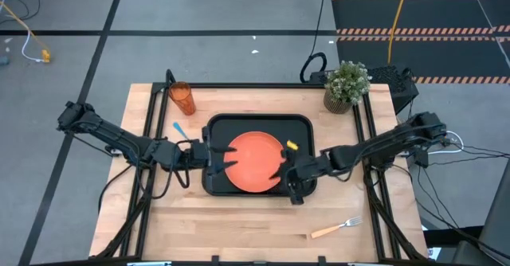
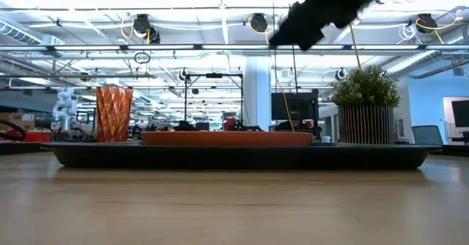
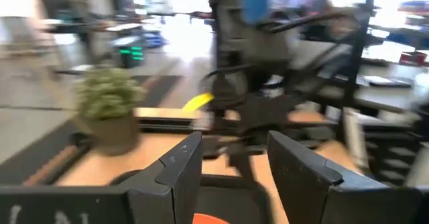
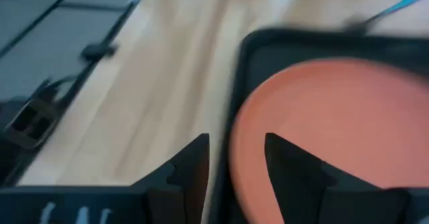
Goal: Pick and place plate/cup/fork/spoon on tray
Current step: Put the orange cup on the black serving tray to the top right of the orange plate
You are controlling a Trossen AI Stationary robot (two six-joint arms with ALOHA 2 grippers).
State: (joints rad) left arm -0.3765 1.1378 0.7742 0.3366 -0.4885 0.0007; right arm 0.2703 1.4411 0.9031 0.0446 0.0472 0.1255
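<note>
The orange plate (image 1: 253, 161) lies flat in the black tray (image 1: 239, 120); the low view shows the plate (image 2: 227, 137) resting on the tray (image 2: 234, 157). My left gripper (image 1: 217, 161) is open over the plate's left edge. My right gripper (image 1: 287, 170) is open over its right near edge, and its wrist view shows the plate (image 4: 335, 130) below the fingers. The amber cup (image 1: 182, 99) stands upright on the table beyond the tray's far left corner. The blue-handled spoon (image 1: 181, 130) lies left of the tray. The fork (image 1: 336, 228) lies near the table's front right.
A potted green plant (image 1: 346, 85) stands at the table's far right, beyond the tray. A small yellow piece (image 1: 292, 146) shows on my right gripper. Bare wood lies in front of the tray and to its left.
</note>
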